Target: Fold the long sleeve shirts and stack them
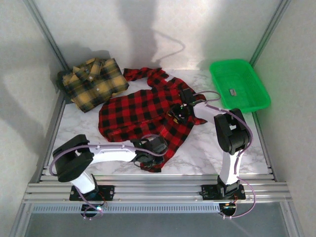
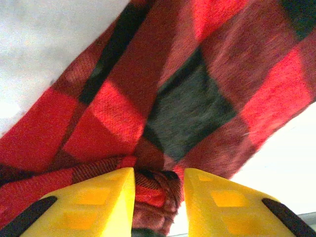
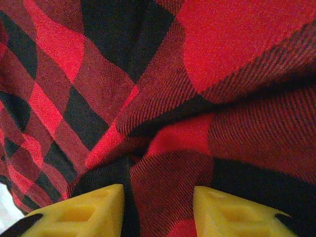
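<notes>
Left tool (image 2: 158, 180) part open over red-and-black flannel shirt (image 1: 143, 111) at near hem; right tool (image 3: 158, 192) part open over 1 bunched woven fold.

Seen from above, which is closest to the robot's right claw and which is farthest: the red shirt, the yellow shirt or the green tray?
1. Red-and-black shirt, directly under the right gripper, mid-table.
2. Green tray, back right corner.
3. Yellow-and-black shirt, back left corner.

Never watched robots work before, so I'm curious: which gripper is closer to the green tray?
Right. The right gripper is part open over the red shirt a little left of the green tray; the left gripper is part open over the shirt's near edge, farther away.
</notes>
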`<state>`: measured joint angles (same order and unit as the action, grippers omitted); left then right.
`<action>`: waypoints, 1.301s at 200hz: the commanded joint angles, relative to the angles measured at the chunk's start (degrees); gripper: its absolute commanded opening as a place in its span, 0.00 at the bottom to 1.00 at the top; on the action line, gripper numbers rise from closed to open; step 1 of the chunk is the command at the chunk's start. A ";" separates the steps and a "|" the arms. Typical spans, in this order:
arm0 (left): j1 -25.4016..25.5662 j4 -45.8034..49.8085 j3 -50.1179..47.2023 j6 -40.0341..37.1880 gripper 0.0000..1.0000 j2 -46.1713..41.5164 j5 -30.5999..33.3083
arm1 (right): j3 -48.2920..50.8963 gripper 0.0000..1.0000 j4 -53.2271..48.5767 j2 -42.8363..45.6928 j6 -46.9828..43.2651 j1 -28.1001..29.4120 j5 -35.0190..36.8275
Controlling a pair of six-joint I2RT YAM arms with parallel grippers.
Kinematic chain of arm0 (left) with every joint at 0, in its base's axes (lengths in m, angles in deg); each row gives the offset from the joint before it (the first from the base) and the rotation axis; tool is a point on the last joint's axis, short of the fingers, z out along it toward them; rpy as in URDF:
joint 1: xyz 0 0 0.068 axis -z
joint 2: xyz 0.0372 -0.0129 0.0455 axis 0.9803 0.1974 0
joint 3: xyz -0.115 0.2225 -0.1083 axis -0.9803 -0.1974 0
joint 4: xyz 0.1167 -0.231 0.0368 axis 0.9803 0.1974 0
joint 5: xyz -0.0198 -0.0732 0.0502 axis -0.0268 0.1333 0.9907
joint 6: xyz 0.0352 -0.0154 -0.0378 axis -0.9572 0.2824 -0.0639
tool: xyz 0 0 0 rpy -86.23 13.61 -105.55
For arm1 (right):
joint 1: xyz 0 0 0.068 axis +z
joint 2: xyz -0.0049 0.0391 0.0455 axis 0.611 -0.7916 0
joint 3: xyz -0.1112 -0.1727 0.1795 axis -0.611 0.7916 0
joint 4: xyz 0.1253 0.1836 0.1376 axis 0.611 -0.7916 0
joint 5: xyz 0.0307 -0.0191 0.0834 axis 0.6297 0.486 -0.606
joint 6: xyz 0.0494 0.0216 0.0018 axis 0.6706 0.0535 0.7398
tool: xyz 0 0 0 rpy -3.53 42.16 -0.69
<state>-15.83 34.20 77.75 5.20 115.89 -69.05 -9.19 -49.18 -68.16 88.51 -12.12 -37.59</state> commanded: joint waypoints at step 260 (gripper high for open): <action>2.40 0.85 -8.78 17.74 0.63 -13.80 3.04 | -13.46 0.40 -3.49 -12.79 8.02 -3.90 13.07</action>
<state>-13.56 39.27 70.80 20.54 99.41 -64.61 -22.83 -49.59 -79.00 95.92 -15.51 -26.88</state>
